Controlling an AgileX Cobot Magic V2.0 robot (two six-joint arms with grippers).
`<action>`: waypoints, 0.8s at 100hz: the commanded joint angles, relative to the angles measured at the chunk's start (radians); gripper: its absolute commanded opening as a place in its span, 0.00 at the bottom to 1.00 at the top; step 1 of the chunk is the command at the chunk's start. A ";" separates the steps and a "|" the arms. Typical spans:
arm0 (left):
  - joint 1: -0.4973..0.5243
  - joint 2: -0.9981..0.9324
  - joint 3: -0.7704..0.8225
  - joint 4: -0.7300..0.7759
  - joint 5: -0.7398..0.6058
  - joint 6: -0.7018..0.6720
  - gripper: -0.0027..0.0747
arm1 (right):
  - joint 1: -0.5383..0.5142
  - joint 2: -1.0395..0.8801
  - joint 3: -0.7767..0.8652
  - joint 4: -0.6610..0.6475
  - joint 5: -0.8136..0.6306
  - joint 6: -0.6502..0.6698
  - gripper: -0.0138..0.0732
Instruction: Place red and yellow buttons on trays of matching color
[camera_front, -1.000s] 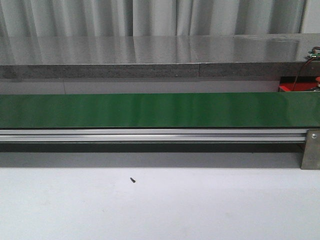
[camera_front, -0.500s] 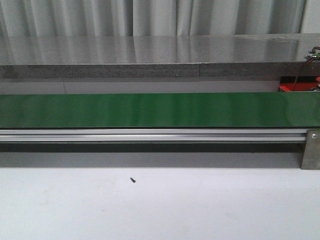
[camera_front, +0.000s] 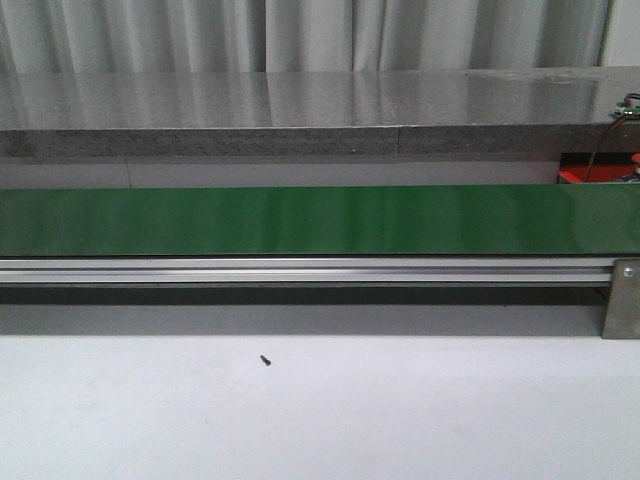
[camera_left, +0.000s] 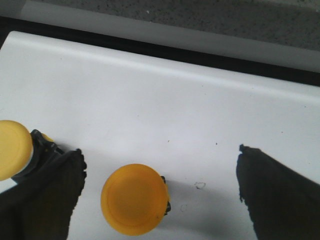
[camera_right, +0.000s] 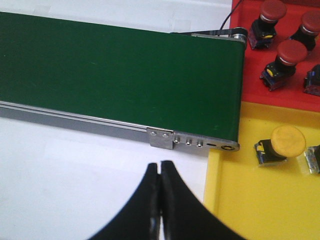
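Green belt (camera_front: 320, 220) runs straight across the front view with nothing riding on it, just a tiny dark screw (camera_front: 265, 360) lying on the white table (camera_front: 400, 420) in front. Left claw (camera_left: 160, 200) is spread wide over a white surface, and a yellow button (camera_left: 134, 199) sits between its fingers, not touched by either; a second yellow button (camera_left: 14, 149) sits just outside one finger. Right claw (camera_right: 160, 200) is pressed together with nothing in it, hovering near the belt's end, beside the yellow tray (camera_right: 260, 200) holding one yellow button (camera_right: 287, 141), with the red tray (camera_right: 250, 75) and its red buttons (camera_right: 290, 52) just past that
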 joint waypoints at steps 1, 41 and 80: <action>-0.005 -0.048 -0.034 -0.002 -0.064 -0.004 0.78 | 0.001 -0.008 -0.026 0.012 -0.049 -0.008 0.08; -0.005 -0.012 -0.034 0.026 -0.094 -0.004 0.78 | 0.001 -0.008 -0.026 0.012 -0.049 -0.008 0.08; -0.005 -0.010 -0.034 0.042 -0.100 -0.004 0.78 | 0.001 -0.008 -0.026 0.012 -0.049 -0.008 0.08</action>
